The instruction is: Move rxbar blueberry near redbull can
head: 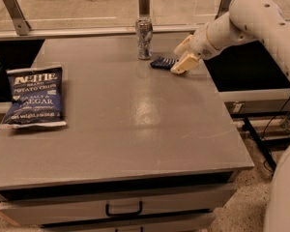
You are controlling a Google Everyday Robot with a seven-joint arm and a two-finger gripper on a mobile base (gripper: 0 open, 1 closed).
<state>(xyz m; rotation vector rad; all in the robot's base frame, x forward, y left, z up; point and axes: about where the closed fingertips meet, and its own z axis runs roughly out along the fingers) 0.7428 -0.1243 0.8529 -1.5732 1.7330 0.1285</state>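
Rxbar blueberry (162, 62) is lying on the desk (135, 129) just right of the redbull can (144, 37). The pincer (176, 60), fingers seemingly apart, is hovering beside the bar, so placement is looking nearly complete.

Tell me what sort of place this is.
Probably an office or lab break area: a grey counter with a drawer, holding a chip bag, a redbull can and an rxbar blueberry. The gripper is at the bar, near the can.

The gripper (182, 56) covers one end of the rxbar blueberry (162, 62) — its arm (261, 13) runs off-frame.
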